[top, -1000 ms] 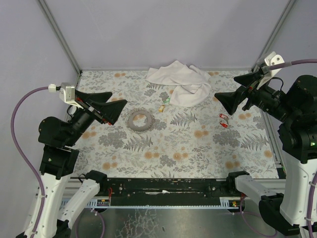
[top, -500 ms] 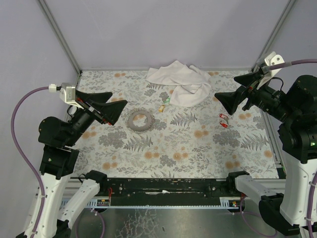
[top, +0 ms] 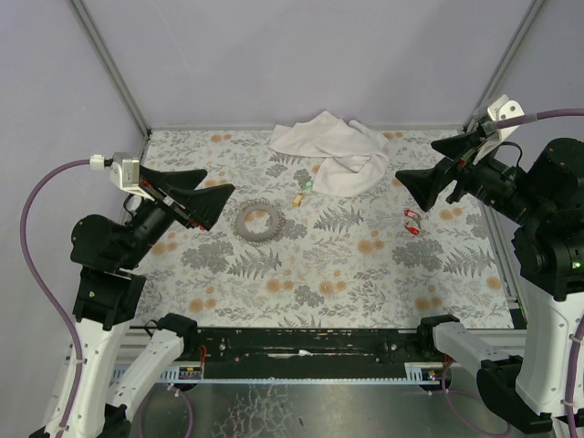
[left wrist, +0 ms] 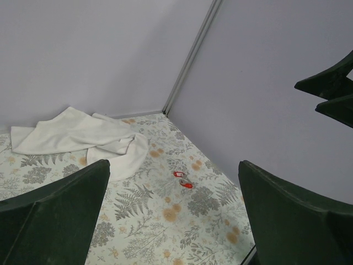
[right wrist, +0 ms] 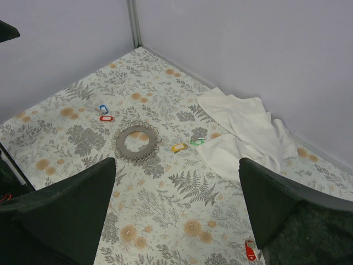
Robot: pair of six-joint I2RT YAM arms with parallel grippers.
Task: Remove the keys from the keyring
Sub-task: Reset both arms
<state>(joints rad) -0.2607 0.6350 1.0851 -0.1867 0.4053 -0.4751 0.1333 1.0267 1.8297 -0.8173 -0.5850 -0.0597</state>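
The keyring [top: 258, 222], a grey chain coiled into a flat ring, lies left of the table's middle; it also shows in the right wrist view [right wrist: 135, 142]. A yellow key [right wrist: 178, 147] and a green key [right wrist: 197, 141] lie loose between it and the cloth. A blue key [right wrist: 102, 109] and a red key [right wrist: 106, 117] lie beyond the ring. Two red keys [top: 412, 219] lie at the right, also in the left wrist view [left wrist: 183, 179]. My left gripper [top: 214, 196] is open, raised left of the ring. My right gripper [top: 418, 169] is open, raised above the red keys.
A crumpled white cloth [top: 333, 151] lies at the back middle of the floral table [top: 347, 274]. Grey walls enclose the back and sides, with metal posts in the corners [top: 109, 64]. The arm bases and a black rail [top: 301, 342] run along the near edge.
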